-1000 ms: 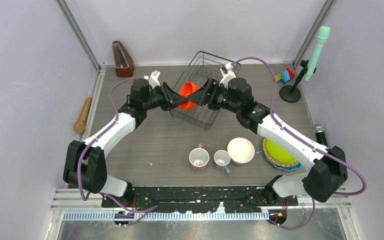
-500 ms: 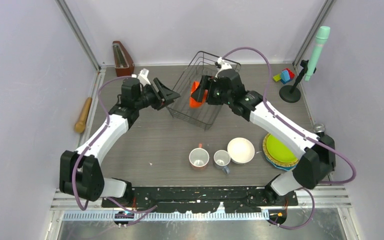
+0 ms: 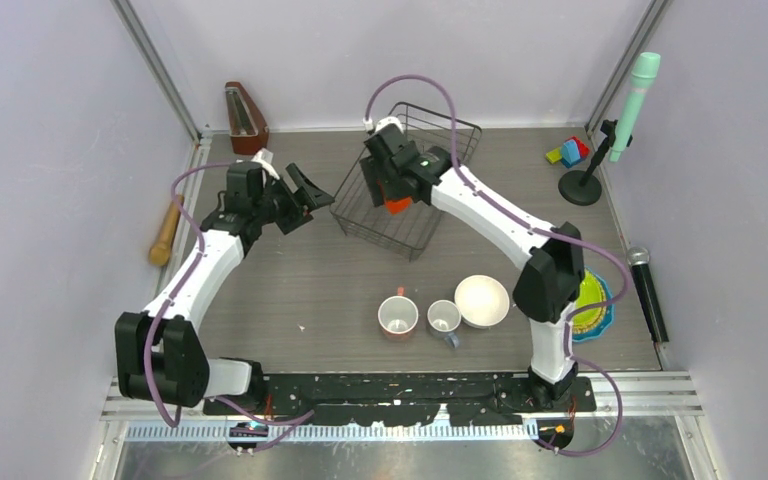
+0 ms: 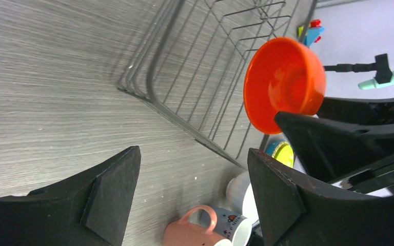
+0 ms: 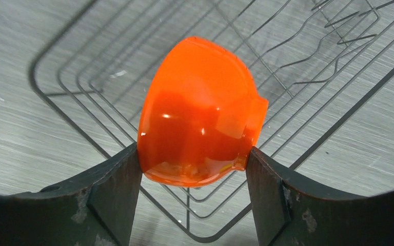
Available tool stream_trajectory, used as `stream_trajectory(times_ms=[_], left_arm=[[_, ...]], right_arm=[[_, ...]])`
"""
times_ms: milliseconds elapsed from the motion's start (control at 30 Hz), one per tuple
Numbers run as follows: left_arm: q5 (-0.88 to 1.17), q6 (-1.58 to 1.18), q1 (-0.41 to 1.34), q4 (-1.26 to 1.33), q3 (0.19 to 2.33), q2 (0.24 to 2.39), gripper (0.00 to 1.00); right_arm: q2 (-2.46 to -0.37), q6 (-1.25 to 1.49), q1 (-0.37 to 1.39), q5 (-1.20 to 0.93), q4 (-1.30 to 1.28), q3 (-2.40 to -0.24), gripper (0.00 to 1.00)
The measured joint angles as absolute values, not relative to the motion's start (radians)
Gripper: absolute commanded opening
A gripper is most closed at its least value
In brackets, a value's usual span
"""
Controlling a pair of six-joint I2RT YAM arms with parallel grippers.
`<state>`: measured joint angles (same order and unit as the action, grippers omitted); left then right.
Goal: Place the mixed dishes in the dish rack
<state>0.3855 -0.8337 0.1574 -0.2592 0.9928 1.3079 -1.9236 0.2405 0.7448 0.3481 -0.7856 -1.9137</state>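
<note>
Bowl (image 5: 200, 113) in my right gripper (image 5: 192, 156), over the rack (image 5: 297, 66)
I see it clamped on edge between its jaws, upper centre of the top view. My left gripper (image 4: 192, 154) gapes wide and empty, just left of the rack.

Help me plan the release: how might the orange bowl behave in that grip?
The orange bowl looks glossy with bright highlights, so it is probably slippery. The right gripper pinches it only between rim and base, so it could pivot or slide out. It seems rigid; released on the dish rack wires, it may roll.
</note>
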Motion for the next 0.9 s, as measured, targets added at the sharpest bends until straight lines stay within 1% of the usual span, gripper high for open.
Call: stream_trajectory(times_ms=[100, 300, 467, 600, 633, 667, 700, 733, 767, 800, 833, 867, 900], left_arm=[[0.376, -0.817, 0.146, -0.276, 0.994, 1.330, 0.77], [0.366, -0.790, 0.146, -0.301, 0.996, 1.381, 0.77], [0.358, -0.774, 0.146, -0.307, 0.997, 1.382, 0.76], [0.356, -0.767, 0.146, -0.309, 0.998, 1.382, 0.76], [0.353, -0.763, 0.146, -0.310, 0.998, 1.382, 0.76], [0.350, -0.757, 0.146, -0.313, 0.998, 1.382, 0.77], [0.348, -0.754, 0.146, -0.315, 0.998, 1.382, 0.77], [0.344, -0.751, 0.146, -0.316, 0.998, 1.382, 0.77], [0.339, -0.749, 0.146, -0.319, 0.998, 1.381, 0.76], [0.338, -0.749, 0.146, -0.320, 0.998, 1.380, 0.76], [0.332, -0.747, 0.146, -0.324, 0.998, 1.378, 0.76], [0.331, -0.746, 0.146, -0.327, 0.998, 1.376, 0.77], [0.325, -0.744, 0.146, -0.330, 0.998, 1.373, 0.77]], right_arm=[[-1.989, 0.170, 0.768, 0.397, -0.845, -1.947, 0.00], [-2.161, 0.099, 0.779, 0.519, -0.986, -2.122, 0.00], [-2.223, 0.080, 0.784, 0.620, -1.055, -2.134, 0.00], [-2.257, 0.077, 0.799, 0.643, -1.082, -2.134, 0.00], [-2.262, 0.078, 0.805, 0.642, -1.085, -2.134, 0.01], [-2.266, 0.078, 0.811, 0.641, -1.086, -2.134, 0.04], [-2.268, 0.079, 0.817, 0.641, -1.086, -2.134, 0.19], [-2.270, 0.081, 0.825, 0.641, -1.086, -2.134, 0.29], [-2.273, 0.081, 0.832, 0.642, -1.086, -2.133, 0.56], [-2.276, 0.081, 0.839, 0.646, -1.085, -2.132, 0.66], [-2.276, 0.083, 0.846, 0.658, -1.084, -2.131, 0.79], [-2.276, 0.086, 0.851, 0.663, -1.081, -2.127, 0.87], [-2.276, 0.088, 0.855, 0.672, -1.077, -2.121, 0.90]])
